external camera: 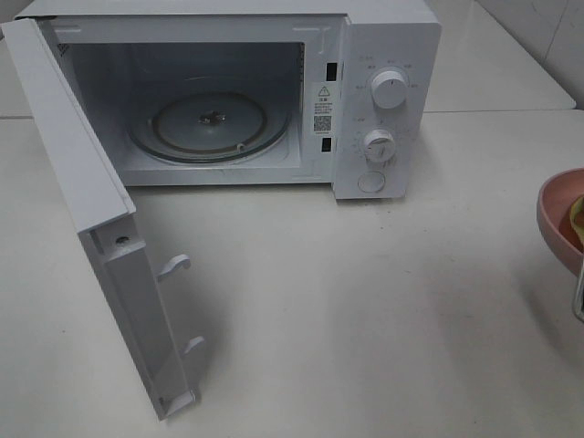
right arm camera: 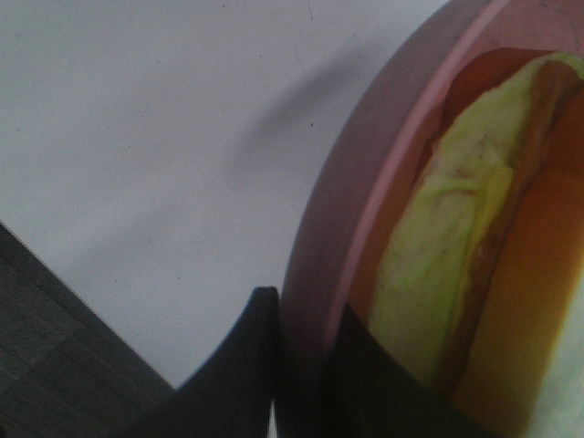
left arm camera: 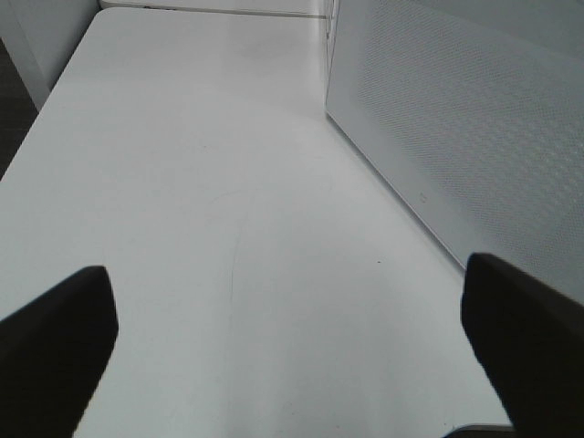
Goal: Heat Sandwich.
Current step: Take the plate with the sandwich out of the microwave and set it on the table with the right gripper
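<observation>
Your high camera looks down from the front onto the table and straight into the open microwave. Only the plate at its right edge is shared with your right wrist view, which sits very close to that plate, facing down past the table edge. Your left wrist view looks low along the table, beside the microwave's perforated side.

Sandwich: pale bread with tan crust and yellow-green filling, lying on its side in a pink plate. Just beyond the right gripper, whose dark fingers pinch the plate rim, one finger inside close to the bread.
</observation>
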Robot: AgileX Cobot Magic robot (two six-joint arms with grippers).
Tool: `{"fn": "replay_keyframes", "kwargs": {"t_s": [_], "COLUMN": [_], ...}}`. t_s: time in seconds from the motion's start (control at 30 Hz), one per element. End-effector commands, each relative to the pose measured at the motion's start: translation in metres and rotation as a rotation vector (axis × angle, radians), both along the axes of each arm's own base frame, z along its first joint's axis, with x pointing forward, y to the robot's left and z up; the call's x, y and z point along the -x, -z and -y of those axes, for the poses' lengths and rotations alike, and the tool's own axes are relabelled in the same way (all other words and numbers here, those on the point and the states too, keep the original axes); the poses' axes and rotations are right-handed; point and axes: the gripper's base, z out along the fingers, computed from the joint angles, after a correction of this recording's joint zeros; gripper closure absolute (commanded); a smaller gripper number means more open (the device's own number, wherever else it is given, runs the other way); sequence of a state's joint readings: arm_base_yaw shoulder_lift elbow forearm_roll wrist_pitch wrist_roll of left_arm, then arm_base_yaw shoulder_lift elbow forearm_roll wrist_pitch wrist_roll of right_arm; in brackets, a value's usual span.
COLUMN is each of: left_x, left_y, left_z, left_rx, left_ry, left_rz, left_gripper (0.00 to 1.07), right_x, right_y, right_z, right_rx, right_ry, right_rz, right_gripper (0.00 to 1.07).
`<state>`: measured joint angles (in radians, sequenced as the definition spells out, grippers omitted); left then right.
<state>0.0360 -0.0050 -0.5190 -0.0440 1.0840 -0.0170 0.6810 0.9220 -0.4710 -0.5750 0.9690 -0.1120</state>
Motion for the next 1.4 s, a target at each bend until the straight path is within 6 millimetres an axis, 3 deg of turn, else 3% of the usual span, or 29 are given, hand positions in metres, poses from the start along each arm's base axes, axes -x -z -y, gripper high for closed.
{"fn": "replay_keyframes", "kwargs": {"t_s": [0.03,0.23,0.97,1.4], "left_x": [0.002,0.002,0.002,0.002], "left_y": [0.0,0.0,0.0,0.0], "left_z": [0.0,0.0,0.0,0.0], "left_rx": [-0.002,-0.002,-0.002,-0.002], "left_ry": [0.0,0.0,0.0,0.0], "left_rz": [0.029,0.029,0.029,0.029], "left_gripper": [0.09,0.09,0.09,0.09], "right_x": [-0.011,-0.035,-0.111,-0.138], "right_y": [-0.002,-0.001,0.011,0.035], "right_z": [-0.004,-0.02,-0.073,-0.07], "right_rx": [0.002,-0.021,0.001,-0.007], "right_ry": [0.081,0.258,0.609,0.676], "right_rz": [0.036,0.073,0.147,0.183], "right_gripper": [1.05,1.05,1.05,1.04]}}
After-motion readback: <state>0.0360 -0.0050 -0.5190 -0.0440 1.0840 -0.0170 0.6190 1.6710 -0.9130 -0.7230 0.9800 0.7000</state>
